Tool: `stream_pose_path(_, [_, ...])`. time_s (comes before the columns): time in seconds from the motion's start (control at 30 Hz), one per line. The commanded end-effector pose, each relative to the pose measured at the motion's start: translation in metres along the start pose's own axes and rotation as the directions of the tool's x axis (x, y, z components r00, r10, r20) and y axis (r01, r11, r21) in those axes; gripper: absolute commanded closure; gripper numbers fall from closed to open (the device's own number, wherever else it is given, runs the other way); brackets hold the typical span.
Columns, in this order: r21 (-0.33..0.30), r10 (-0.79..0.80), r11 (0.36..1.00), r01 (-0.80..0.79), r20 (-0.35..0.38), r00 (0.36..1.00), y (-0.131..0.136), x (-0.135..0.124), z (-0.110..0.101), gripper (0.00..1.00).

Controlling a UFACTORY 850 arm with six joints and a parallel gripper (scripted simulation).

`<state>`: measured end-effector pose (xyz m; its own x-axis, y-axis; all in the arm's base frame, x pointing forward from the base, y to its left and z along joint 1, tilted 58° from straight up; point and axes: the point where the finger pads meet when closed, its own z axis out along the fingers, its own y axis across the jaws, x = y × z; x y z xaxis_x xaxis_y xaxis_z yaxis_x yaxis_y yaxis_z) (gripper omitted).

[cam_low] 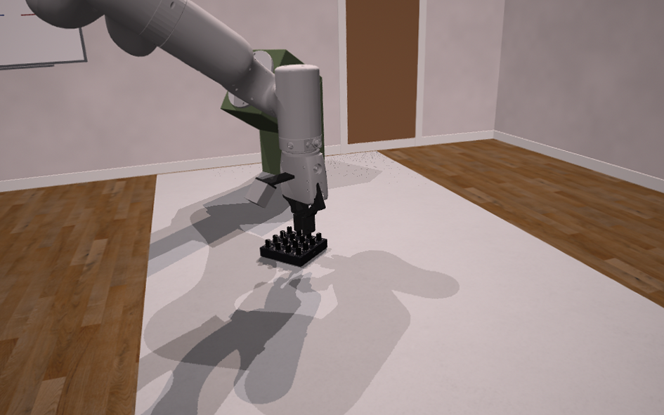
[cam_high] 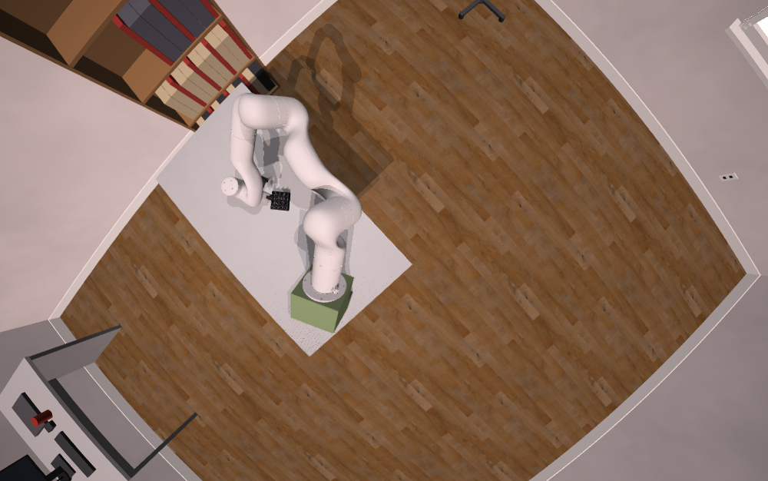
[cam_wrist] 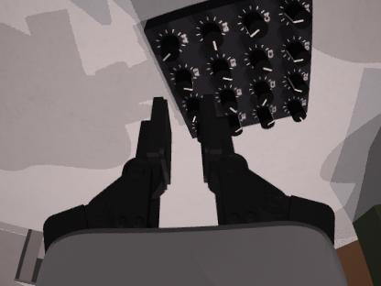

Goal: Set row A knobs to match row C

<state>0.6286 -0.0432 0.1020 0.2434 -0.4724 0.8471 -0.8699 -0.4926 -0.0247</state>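
The black knob box (cam_high: 279, 200) (cam_low: 285, 257) (cam_wrist: 237, 46) stands on its feet on the white table top (cam_high: 226, 243) (cam_low: 444, 302). It carries four rows of small black knobs with white lines. My gripper (cam_low: 305, 229) (cam_wrist: 184, 115) points straight down and hovers just above the box. In the wrist view its tips are over the box's near left corner. The fingers stand a little apart with nothing between them. The right finger hides the nearest corner knob in the wrist view. The printed names are small, but some can be read.
The arm's green pedestal (cam_high: 321, 309) (cam_low: 265, 135) stands on the table's edge behind the box. A bookshelf (cam_high: 141, 51) stands off the table's far corner. Wooden floor (cam_high: 510, 227) surrounds the table.
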Motion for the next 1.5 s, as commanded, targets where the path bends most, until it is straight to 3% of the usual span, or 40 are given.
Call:
stream_pose_path(0.0, [0.001, 0.0, 1.0, 0.0, 0.0, 1.0, 0.0, 0.0, -0.002, 0.81])
stream_pose_path(0.23, [0.001, 0.0, 1.0, 0.0, 0.0, 1.0, 0.0, 0.0, -0.002, 0.81])
stream_pose_path(0.27, [0.001, 0.0, 1.0, 0.0, 0.0, 1.0, 0.0, 0.0, -0.002, 0.0])
stream_pose_path(0.5, [0.001, 0.0, 1.0, 0.0, 0.0, 1.0, 0.0, 0.0, -0.017, 0.0])
stream_pose_path(1.07, [0.001, 0.0, 1.0, 0.0, 0.0, 1.0, 0.0, 0.0, -0.106, 0.0])
stream_pose_path(1.47, [0.001, 0.0, 1.0, 0.0, 0.0, 1.0, 0.0, 0.0, -0.115, 0.0])
